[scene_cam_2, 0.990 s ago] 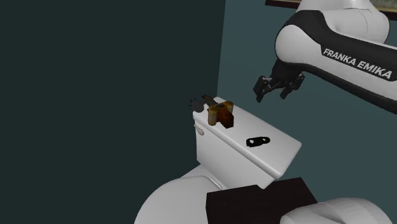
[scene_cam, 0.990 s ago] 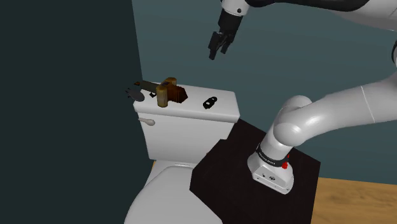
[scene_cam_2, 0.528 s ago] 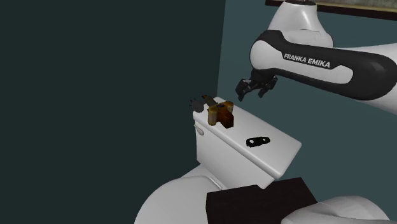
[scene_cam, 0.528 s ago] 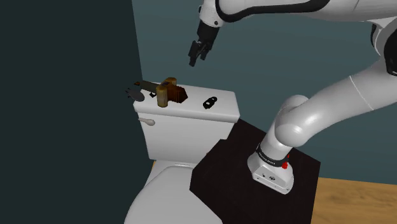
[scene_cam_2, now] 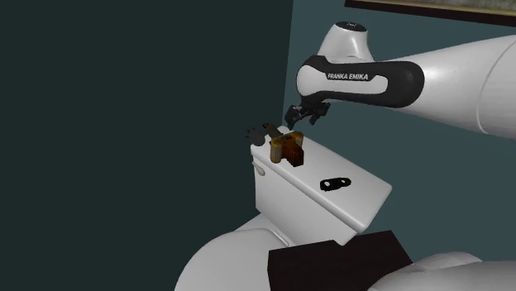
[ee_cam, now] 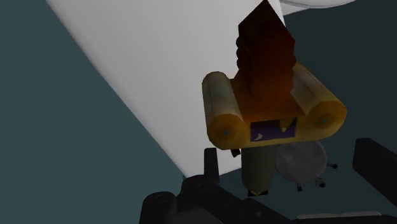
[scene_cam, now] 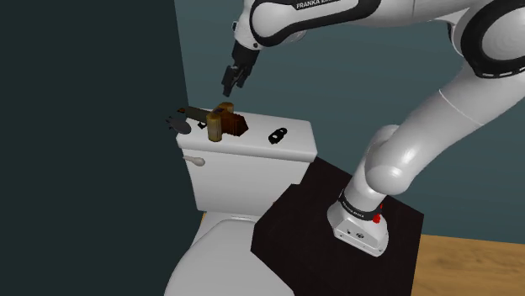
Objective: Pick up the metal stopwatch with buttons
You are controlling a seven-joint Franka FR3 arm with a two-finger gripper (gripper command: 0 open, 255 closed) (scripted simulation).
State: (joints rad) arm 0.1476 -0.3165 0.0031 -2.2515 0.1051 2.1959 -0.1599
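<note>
Nearest, the arm's white base [scene_cam: 362, 225] sits on the dark stand [scene_cam: 290, 223], beside a white toilet bowl [scene_cam: 206, 256]. Behind the bowl, the tank lid [scene_cam: 252, 147] carries a small black object [scene_cam: 278, 134] towards the shoulder view's right. Further left is a brown-and-yellow block [scene_cam: 223, 122] of rolled shapes. At the lid's left end lies the grey round stopwatch [scene_cam: 176, 123], reaching past the edge next to the dark wall [scene_cam: 84, 126]. The jaws hang spread in the air above the brown-and-yellow block, touching nothing and apart from the stopwatch.
</note>
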